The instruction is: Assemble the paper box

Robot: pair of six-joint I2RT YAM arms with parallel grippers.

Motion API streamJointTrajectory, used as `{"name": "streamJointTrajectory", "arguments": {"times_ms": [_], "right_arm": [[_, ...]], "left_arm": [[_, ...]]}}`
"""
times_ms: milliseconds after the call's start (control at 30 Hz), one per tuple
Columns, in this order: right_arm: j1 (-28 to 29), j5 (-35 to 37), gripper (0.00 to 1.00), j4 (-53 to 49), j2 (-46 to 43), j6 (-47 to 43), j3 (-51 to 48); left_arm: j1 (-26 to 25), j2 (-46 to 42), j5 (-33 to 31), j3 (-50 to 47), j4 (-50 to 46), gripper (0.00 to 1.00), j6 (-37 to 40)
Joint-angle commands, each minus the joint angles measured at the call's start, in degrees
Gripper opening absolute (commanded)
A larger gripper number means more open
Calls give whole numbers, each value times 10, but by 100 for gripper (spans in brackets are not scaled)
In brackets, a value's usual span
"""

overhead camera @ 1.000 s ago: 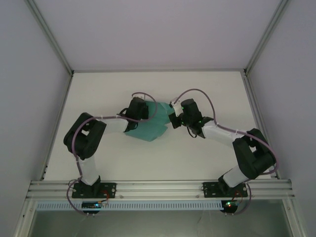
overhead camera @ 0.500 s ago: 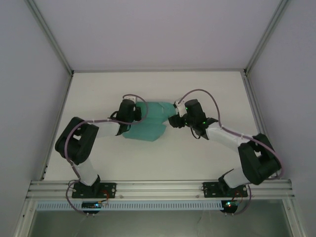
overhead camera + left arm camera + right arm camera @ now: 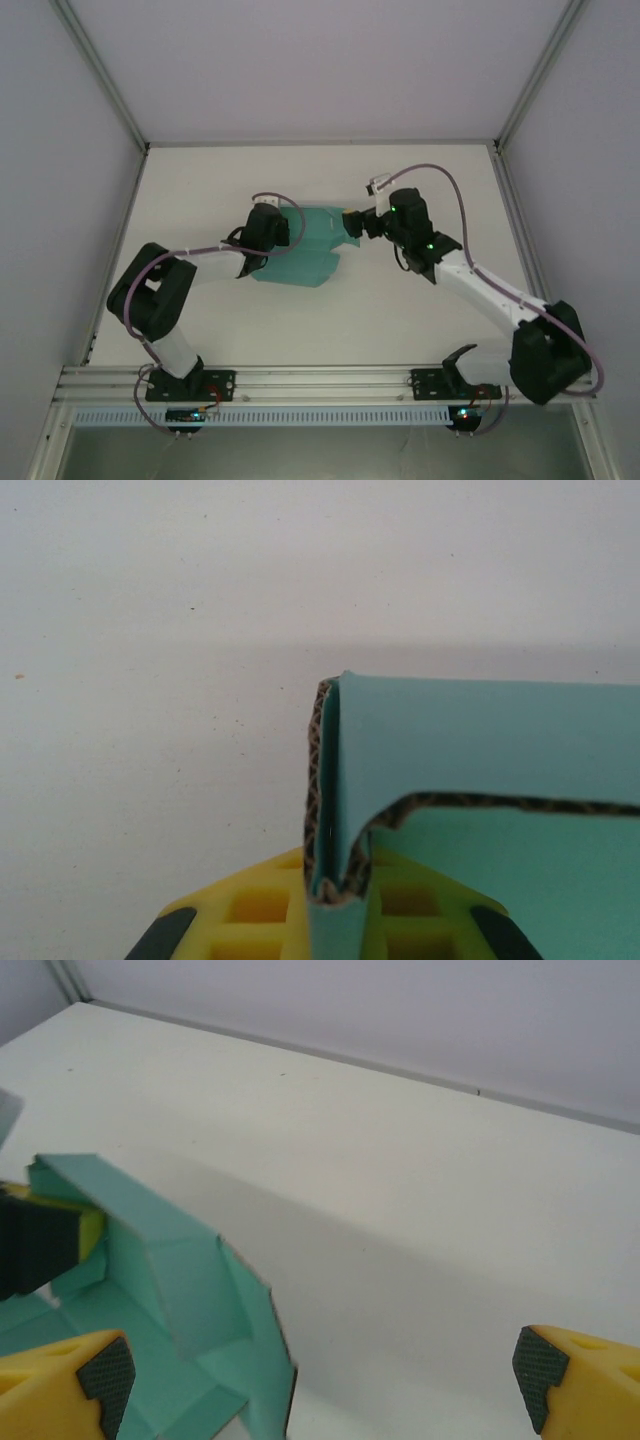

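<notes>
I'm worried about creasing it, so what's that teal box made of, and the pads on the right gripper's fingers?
The paper box looks like thin corrugated card with a matte teal facing: its cut edge shows wavy brown fluting. The right gripper has pads that look like dark rubber, finely cross-hatched, on yellow fingers, probably plastic.

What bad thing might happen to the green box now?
Only the left gripper pinches the paper box, on one folded edge, so the card might slip or sag. The right gripper is open next to it, holding nothing, so the raised flaps could flop flat.
</notes>
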Motion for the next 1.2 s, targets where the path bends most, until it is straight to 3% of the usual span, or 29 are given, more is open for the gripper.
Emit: {"name": "streamJointTrajectory", "arguments": {"times_ms": [0,167,367,533,600,767,1000,1167], "right_arm": [[-3,16,99,-34,55,-15,40],[-1,11,99,-39,146,-25,89],[22,-15,99,40,210,-37,113],[56,133,99,120,243,11,118],[60,172,99,105,242,25,125],[62,188,99,8,195,33,106],[60,197,99,-143,89,84,32],[57,176,99,-169,85,86,6]], "left_arm": [[-7,-29,-6,7,-8,0,-5],[-10,-33,1,10,-14,0,-2],[-15,-31,2,14,-19,0,-7],[-21,-22,3,26,-25,0,-11],[-21,-21,-5,31,-33,0,-16],[-20,-23,-39,34,-46,0,-22],[-2,-20,-41,35,-52,0,-22],[4,-17,-26,38,-52,0,-15]]}}
